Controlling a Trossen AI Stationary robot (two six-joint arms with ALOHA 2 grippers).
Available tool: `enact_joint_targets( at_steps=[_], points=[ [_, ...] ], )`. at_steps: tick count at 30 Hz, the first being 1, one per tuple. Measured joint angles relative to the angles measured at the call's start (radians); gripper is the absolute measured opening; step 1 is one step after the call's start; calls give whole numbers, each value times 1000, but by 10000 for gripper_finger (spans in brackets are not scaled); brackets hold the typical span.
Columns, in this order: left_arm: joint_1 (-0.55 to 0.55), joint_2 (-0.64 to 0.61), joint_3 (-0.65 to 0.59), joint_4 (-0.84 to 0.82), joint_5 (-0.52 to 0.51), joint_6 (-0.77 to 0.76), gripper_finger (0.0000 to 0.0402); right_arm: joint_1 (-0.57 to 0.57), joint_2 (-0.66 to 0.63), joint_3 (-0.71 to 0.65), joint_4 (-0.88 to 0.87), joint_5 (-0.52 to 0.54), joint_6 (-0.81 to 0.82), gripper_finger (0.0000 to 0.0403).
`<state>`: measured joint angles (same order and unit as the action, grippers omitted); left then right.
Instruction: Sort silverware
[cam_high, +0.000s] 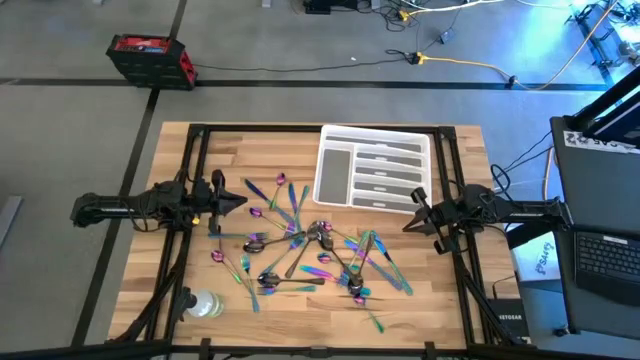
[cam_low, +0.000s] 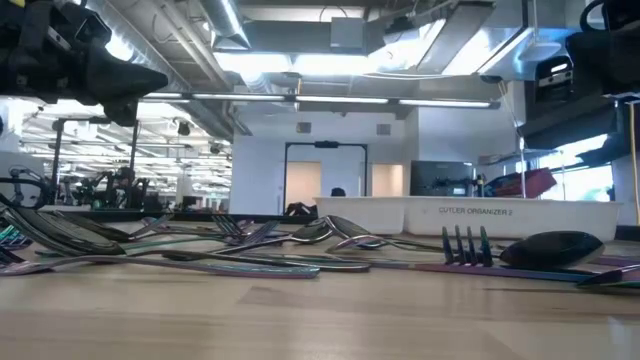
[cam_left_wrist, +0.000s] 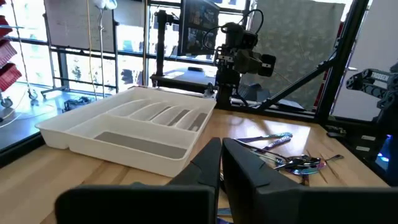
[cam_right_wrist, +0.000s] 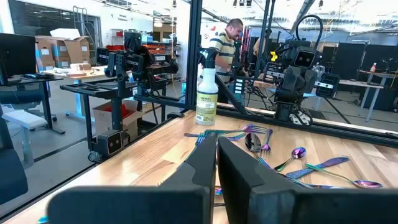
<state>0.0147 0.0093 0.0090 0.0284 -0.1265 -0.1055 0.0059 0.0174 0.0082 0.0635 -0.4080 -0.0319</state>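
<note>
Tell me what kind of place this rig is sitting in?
Most likely a robotics lab or workshop. The wooden table stands on a bare floor with loose cables, other arms on benches show in the room behind, and a laptop sits beside the table.

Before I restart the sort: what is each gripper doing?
Left gripper: closed, holding nothing, above the table's left side.
Right gripper: closed, holding nothing, at the right.

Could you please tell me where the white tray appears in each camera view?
High: tray at the table's far middle.
Low: right of centre, behind the cutlery.
Left wrist: left half, ahead of the fingers.
Right wrist: not in it.
Shared landmark: the scattered silverware.
</note>
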Motion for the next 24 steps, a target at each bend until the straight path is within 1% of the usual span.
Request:
enact_joint_targets(
  at_steps=[13,15,18,20,22,24],
  points=[
    [0,0,0,0,0,0,0,0,0,0,2,0,0,0],
    [0,0,0,0,0,0,0,0,0,0,28,-1,3,0],
    [0,0,0,0,0,0,0,0,0,0,58,-67,79,0],
    [0,0,0,0,0,0,0,1,0,0,68,-78,85,0],
    [0,0,0,0,0,0,0,0,0,0,80,-76,79,0],
    [0,0,0,0,0,0,0,1,0,0,77,-30,69,0]
  ],
)
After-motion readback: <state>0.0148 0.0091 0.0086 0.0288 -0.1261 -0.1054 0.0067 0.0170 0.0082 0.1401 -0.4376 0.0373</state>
